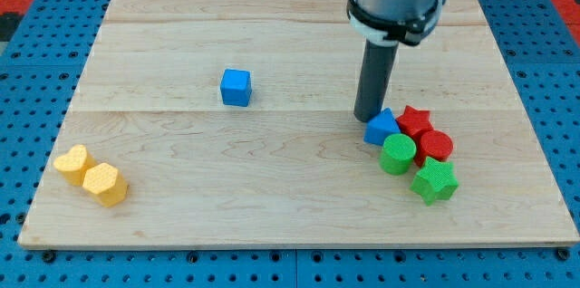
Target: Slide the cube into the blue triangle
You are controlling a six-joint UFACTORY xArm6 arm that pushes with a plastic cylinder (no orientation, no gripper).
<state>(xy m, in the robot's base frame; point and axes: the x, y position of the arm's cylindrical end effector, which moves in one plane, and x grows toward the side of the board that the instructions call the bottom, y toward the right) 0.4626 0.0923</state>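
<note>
Tip: my tip rested on the table, touching the blue triangle's upper-left edge; rod only, nothing held.
Blue triangle: at the view's right, packed against red star, green cylinder, red cylinder, green star.
Blue cube: alone, well apart to the view's left, open board between.
Yellow blocks: two touching, near the lower-left edge.
Writing: none legible.

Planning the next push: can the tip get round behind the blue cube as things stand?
Probably yes. My tip sits beside the blue triangle; the blue cube stands alone on the board, nothing between.
</note>
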